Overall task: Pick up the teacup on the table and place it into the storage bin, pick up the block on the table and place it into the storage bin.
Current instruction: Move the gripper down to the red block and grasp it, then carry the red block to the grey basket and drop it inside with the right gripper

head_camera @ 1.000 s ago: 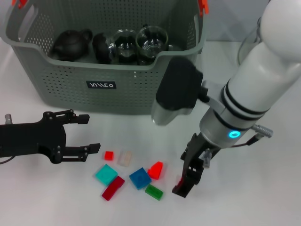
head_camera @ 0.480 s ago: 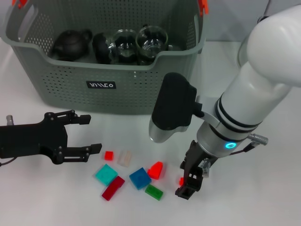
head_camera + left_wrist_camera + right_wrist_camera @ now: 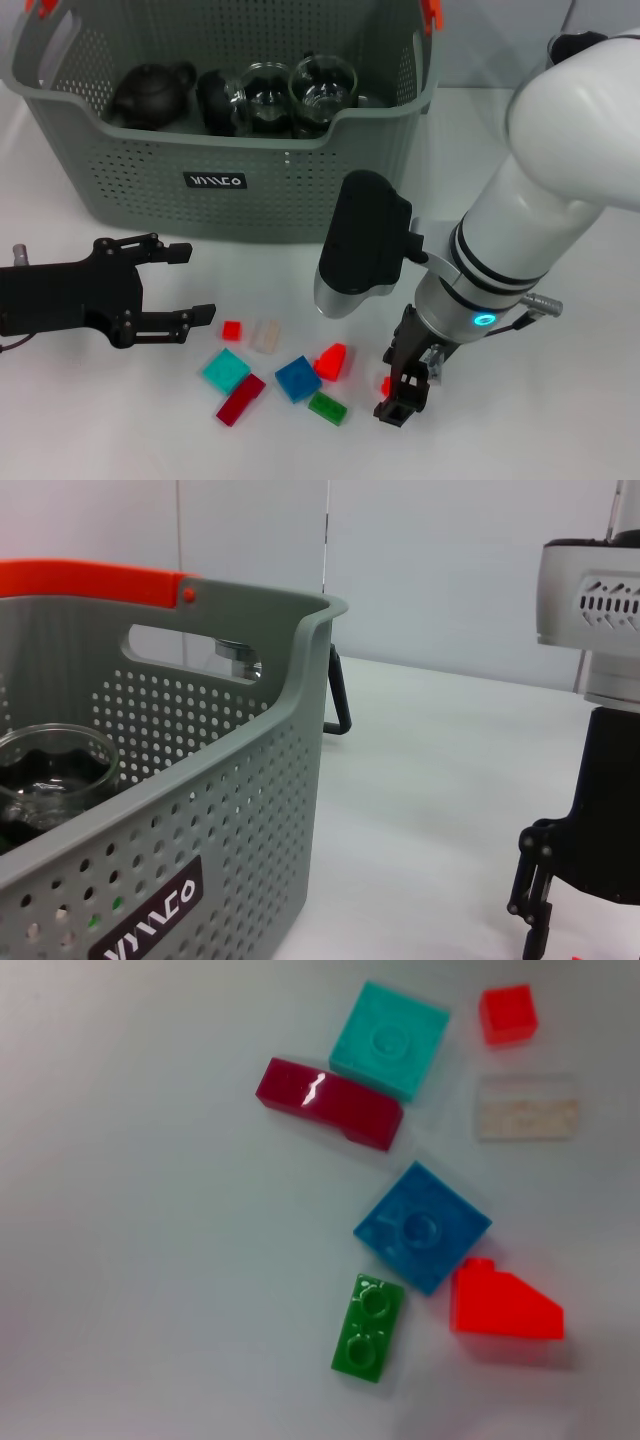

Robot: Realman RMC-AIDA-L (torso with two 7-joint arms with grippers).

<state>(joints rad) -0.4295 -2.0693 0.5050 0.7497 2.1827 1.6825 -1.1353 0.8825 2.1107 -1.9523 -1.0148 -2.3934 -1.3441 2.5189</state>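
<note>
My right gripper (image 3: 400, 395) is down at the table right of the loose blocks, its fingers still wide open around a small red block (image 3: 385, 384), starting to close. In the left wrist view the right gripper (image 3: 535, 910) shows close up. The storage bin (image 3: 150, 165) stands at the back and holds two glass teacups (image 3: 322, 88) and a dark teapot (image 3: 150, 92). My left gripper (image 3: 198, 282) hovers open above the table in front of the bin, left of the blocks, holding nothing.
Loose blocks lie between the grippers: small red (image 3: 231, 330), clear (image 3: 265, 336), teal (image 3: 226, 371), dark red (image 3: 241, 399), blue (image 3: 297, 378), red wedge (image 3: 332, 361), green (image 3: 327, 408). The right wrist view shows them from above, such as the blue one (image 3: 423, 1226).
My right arm's elbow and wrist swung left and lower in the picture, and the gripper tip by the red block shifted slightly right. The left gripper stayed put.
</note>
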